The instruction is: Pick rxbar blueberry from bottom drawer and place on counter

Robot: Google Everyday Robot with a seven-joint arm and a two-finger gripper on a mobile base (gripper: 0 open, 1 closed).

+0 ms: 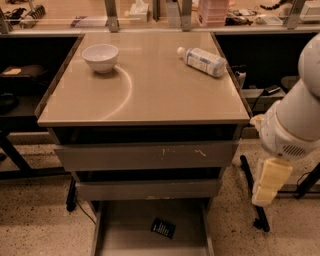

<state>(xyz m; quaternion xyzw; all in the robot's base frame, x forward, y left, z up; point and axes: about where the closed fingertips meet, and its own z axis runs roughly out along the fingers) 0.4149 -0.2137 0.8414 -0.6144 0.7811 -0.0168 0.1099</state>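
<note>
The rxbar blueberry (163, 227), a small dark bar with white lettering, lies flat on the grey floor of the open bottom drawer (125, 227), a little right of its middle. The beige counter (150, 90) tops the grey cabinet. My gripper (263, 196) hangs pointing down from the white arm (295, 115) on the right, beside the cabinet's right side. It is level with the middle drawer, above and to the right of the bar, and apart from it. Nothing shows in it.
A white bowl (100, 57) stands at the counter's back left and a clear plastic bottle (202, 61) lies at its back right. Two taller grey drawers (145, 156) sit slightly open above the bottom one. A black stand leg (252, 200) is by the gripper. A cluttered shelf (150, 15) runs behind.
</note>
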